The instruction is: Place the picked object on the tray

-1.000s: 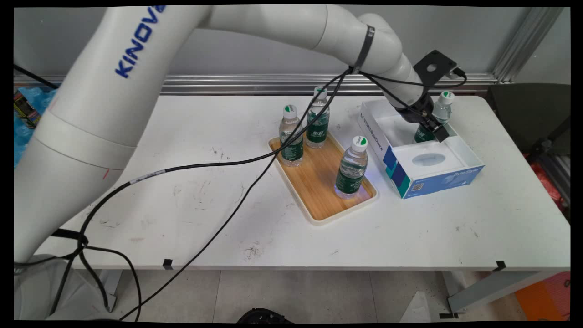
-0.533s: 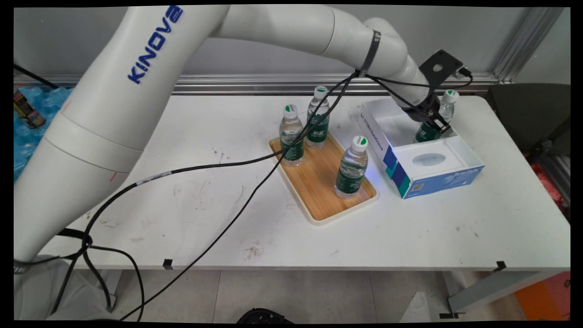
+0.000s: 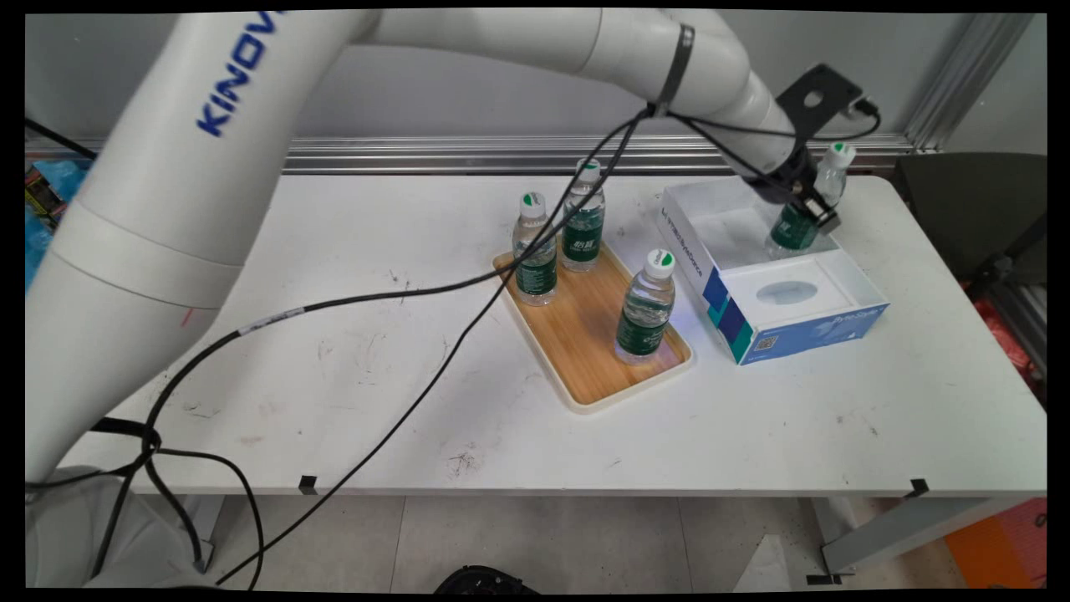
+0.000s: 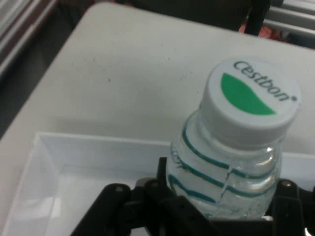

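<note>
Scuffed white table (image 3: 418,351), grey wall (image 3: 468,92)

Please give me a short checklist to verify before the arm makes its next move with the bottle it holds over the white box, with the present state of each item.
1. Claw shut on the held bottle: ok, the black fingers press its sides in the hand view.
2. Cap on the held bottle: ok.
3. Bottle clear of the white box walls: cannot tell from either view.
4. Bottle upright: not ok, it leans in the main view.
5. Three bottles standing on the wooden tray: ok.
6. Black cables clear of the tray bottles: not ok, in the main view they cross in front of the two rear ones.
</note>
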Robot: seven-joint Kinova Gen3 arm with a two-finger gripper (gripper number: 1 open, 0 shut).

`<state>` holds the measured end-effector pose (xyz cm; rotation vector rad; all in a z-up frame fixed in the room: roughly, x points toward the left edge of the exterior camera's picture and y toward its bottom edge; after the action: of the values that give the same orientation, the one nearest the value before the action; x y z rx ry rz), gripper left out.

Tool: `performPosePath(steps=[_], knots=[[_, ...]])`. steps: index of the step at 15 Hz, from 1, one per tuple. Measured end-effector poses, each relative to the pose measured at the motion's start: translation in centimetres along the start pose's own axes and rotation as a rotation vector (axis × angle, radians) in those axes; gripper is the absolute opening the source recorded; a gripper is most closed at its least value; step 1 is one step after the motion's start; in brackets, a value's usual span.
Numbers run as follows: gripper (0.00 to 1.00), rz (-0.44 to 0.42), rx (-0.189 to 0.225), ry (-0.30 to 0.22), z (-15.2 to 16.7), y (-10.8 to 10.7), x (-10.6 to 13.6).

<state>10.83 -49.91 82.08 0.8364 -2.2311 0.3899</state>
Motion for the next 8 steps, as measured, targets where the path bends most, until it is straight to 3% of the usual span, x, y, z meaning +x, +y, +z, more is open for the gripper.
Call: performPosePath(steps=[8], knots=[[0.00,0.049,0.017,0.010,-8.9,0.7,3.1]])
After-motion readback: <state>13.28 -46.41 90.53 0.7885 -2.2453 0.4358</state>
